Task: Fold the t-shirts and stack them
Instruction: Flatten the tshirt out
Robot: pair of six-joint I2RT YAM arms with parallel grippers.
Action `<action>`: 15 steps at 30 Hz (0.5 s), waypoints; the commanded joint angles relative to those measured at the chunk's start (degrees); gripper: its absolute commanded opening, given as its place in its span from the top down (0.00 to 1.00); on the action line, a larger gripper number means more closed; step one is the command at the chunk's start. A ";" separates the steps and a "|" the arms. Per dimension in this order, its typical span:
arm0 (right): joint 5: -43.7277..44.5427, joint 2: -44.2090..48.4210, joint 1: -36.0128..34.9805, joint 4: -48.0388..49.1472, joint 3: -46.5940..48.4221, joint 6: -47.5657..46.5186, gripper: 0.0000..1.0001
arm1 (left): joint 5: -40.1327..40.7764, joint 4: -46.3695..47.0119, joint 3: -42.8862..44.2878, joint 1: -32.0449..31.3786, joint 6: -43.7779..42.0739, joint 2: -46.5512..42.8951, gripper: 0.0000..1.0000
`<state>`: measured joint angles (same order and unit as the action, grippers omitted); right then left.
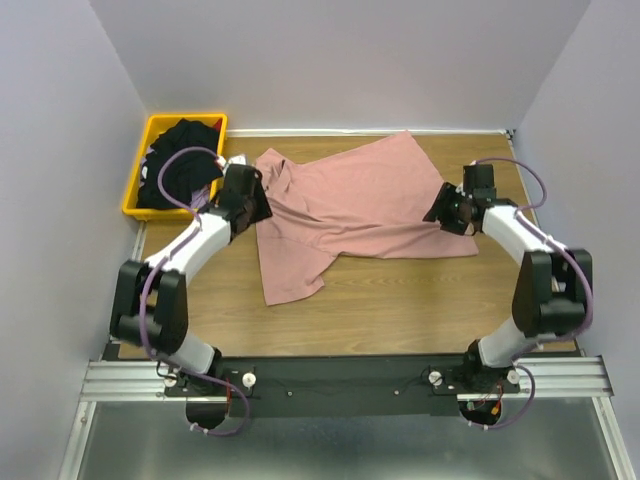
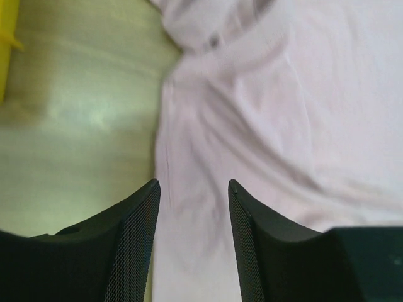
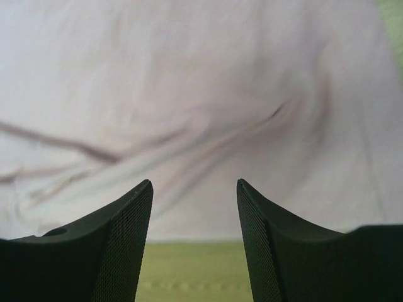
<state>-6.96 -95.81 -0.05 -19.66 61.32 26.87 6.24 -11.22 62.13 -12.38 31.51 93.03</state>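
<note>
A dusty pink t-shirt (image 1: 350, 205) lies spread and wrinkled on the wooden table, plain side up; it fills most of the left wrist view (image 2: 283, 113) and the right wrist view (image 3: 201, 94). Black t-shirts (image 1: 180, 165) are piled in a yellow bin. My left gripper (image 1: 258, 208) is open and empty, just above the shirt's left edge near the collar (image 2: 192, 184). My right gripper (image 1: 440, 215) is open and empty over the shirt's right edge (image 3: 194, 184), with cloth under the fingers.
The yellow bin (image 1: 139, 178) stands at the table's back left corner, close to the left arm. Grey walls close in on the left, back and right. Bare wooden table (image 1: 400, 300) lies in front of the shirt.
</note>
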 commanded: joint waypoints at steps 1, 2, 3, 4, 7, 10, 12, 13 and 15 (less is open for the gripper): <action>1.77 9.22 -3.28 -3.54 -6.29 -2.53 0.37 | 5.10 -11.77 -7.62 -6.33 -0.31 -9.00 0.45; 2.04 10.63 -4.59 -3.98 -7.78 -2.70 0.36 | 5.01 -13.02 -9.03 -7.47 0.65 -10.32 0.45; 2.21 12.38 -5.30 -4.24 -8.93 -2.70 0.36 | 4.66 -14.17 -11.57 -10.00 1.27 -12.85 0.45; 2.22 15.19 -5.83 -4.85 -11.20 -2.62 0.36 | 3.53 -15.92 -12.72 -10.81 2.06 -13.92 0.44; 1.34 20.20 -7.15 -5.21 -13.85 -1.91 0.36 | 1.76 -17.34 -16.77 -13.18 5.31 -18.05 0.44; -0.33 22.59 -7.42 -5.21 -16.05 -1.56 0.35 | 2.02 -18.57 -20.02 -14.07 8.04 -20.43 0.45; -0.95 23.82 -7.50 -5.21 -17.02 -1.47 0.35 | 1.85 -19.18 -21.34 -14.34 8.83 -20.18 0.46; -0.95 24.18 -7.50 -5.21 -17.28 -1.39 0.36 | 1.58 -19.36 -21.70 -14.60 9.01 -19.82 0.46; -1.39 24.35 -7.50 -4.95 -17.81 -1.47 0.35 | 1.23 -19.63 -22.40 -14.95 9.45 -18.77 0.49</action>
<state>-7.03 -72.86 -7.18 -23.73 44.86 25.45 8.05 -28.88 40.84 -26.41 38.33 73.87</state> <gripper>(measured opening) 0.646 0.529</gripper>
